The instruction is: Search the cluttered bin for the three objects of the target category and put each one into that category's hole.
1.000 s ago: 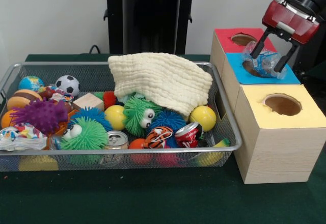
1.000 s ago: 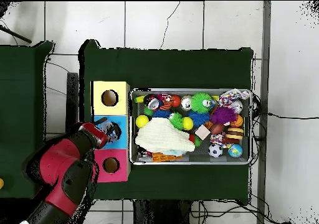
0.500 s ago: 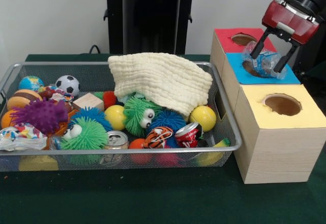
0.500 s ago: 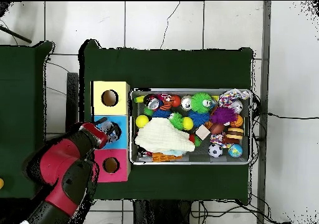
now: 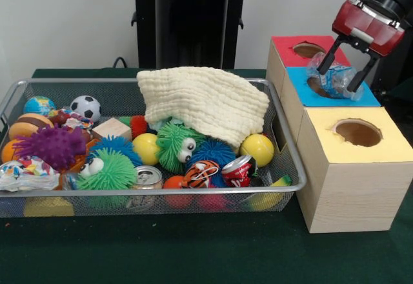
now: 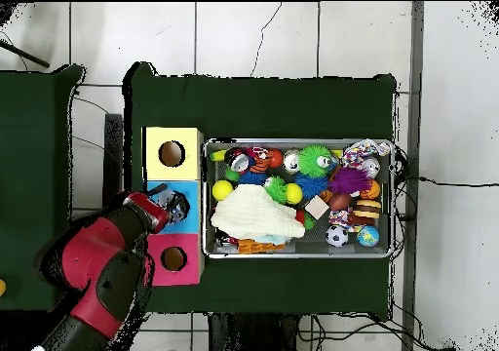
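you are looking at the gripper (image 5: 348, 71) hanging over the blue box (image 5: 361, 95), its two black fingers (image 5: 329, 55) straddling a crushed clear bottle (image 5: 333, 79) that is sitting in the mouth of the blue hole (image 5: 318, 86). the fingers are standing apart on either side of the plastic; whether they are pressing it or have let go, you cannot tell from here. the bottle is lying tilted across the hole, part in and part above the rim, with the red box (image 5: 303, 50) behind it and the yellow box (image 5: 353, 168) in front.

judging by its crumpled, see-through walls, the bottle is looking light, thin and springy, and slick as well: it is likely giving under a squeeze and may be catching on the rim rather than dropping clean. the firmest hold is probably across its middle, where the creases are stiffening it.

in the bin (image 5: 39, 193), two cans (image 5: 238, 170) are lying near the front wall among fuzzy toys (image 5: 110, 171) and balls (image 5: 257, 149), with a cream cloth (image 5: 205, 102) draped over the back. the cloth is hiding part of the pile. in the overhead view the arm (image 6: 102, 269) is reaching in over the blue box.
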You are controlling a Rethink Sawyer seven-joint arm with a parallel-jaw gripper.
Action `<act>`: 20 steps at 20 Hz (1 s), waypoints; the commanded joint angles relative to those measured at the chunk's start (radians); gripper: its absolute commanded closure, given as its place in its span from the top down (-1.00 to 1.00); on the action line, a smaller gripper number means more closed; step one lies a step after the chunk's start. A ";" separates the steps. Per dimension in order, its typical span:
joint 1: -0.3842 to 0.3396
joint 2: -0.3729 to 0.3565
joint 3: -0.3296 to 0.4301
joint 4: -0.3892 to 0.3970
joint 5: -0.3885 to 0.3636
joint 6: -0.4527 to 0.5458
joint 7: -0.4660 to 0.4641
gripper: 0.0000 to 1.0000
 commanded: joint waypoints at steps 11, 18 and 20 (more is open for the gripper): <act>-0.017 -0.051 0.195 0.158 -0.020 -0.022 0.189 1.00; -0.029 -0.091 0.213 0.193 -0.045 -0.042 0.153 1.00; -0.029 -0.087 0.213 0.191 -0.043 -0.042 0.156 1.00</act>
